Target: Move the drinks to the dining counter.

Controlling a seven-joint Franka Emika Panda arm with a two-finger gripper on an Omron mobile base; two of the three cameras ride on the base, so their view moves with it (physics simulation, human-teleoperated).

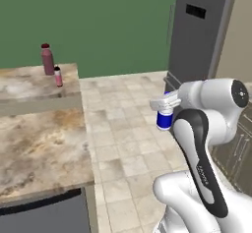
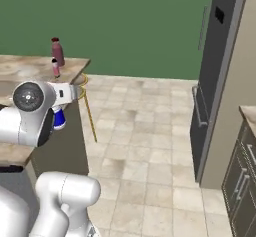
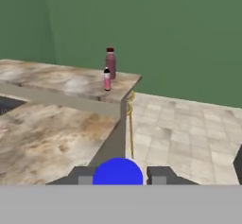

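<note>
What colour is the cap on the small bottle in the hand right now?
Blue: the white-and-blue bottle shows its round blue cap between the hand's fingertips, clearest in the hand view.

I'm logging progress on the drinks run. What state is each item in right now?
maroon bottle: upright on the dining counter, capped.
pink bottle: upright on the dining counter beside the maroon bottle, capped.
white-and-blue bottle: held off the floor, not yet on the counter.
tool: shut on the white-and-blue bottle.
fridge: doors closed.
</note>
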